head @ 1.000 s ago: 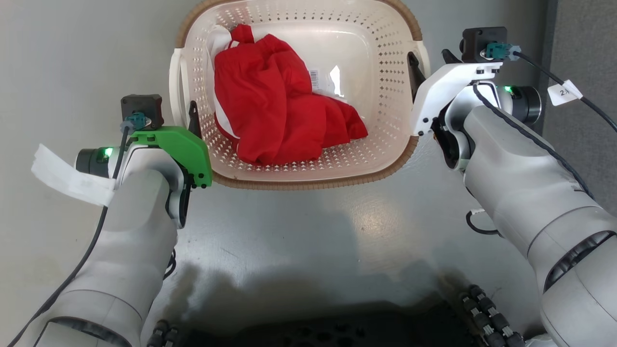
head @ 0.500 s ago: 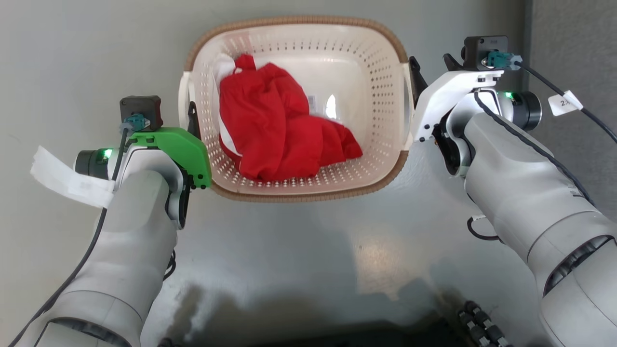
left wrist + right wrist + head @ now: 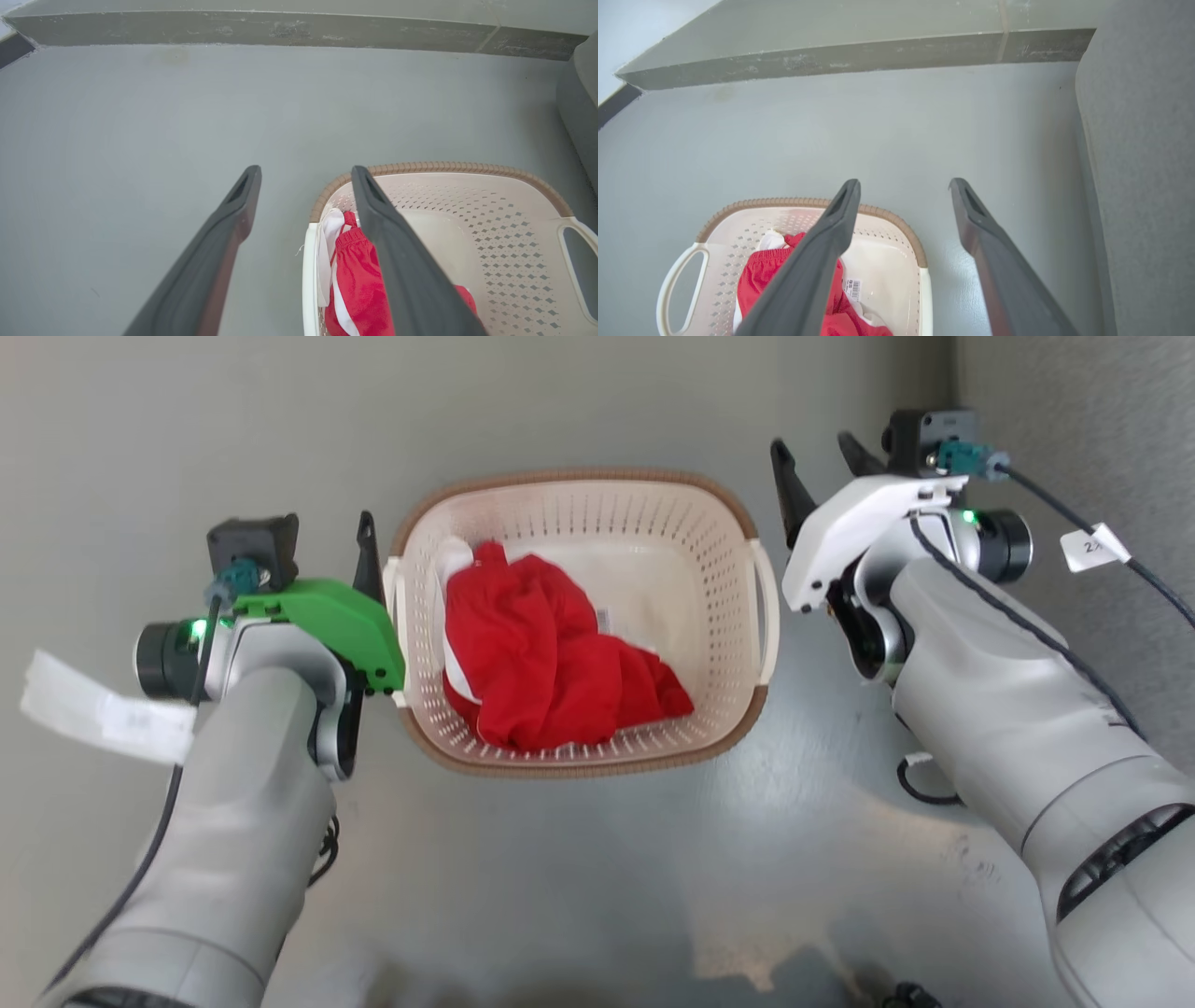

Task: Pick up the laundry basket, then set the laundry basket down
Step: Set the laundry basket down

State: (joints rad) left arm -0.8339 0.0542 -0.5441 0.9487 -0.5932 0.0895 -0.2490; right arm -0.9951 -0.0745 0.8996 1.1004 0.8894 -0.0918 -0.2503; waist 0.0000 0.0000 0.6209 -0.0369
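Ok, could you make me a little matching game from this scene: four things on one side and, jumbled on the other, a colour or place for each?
Things:
1. laundry basket
2. red garment
3. left gripper
4. right gripper

Descriptions:
A. white cover behind its fingers
B. brown rim
C. lying crumpled inside the basket
D. green cover behind its fingers

Pairs: 1-B, 2-C, 3-D, 4-A

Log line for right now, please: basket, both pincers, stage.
stage: set-down done | basket: on floor, red clothes inside | left pincer: open, over left handle | right pincer: open, clear of basket
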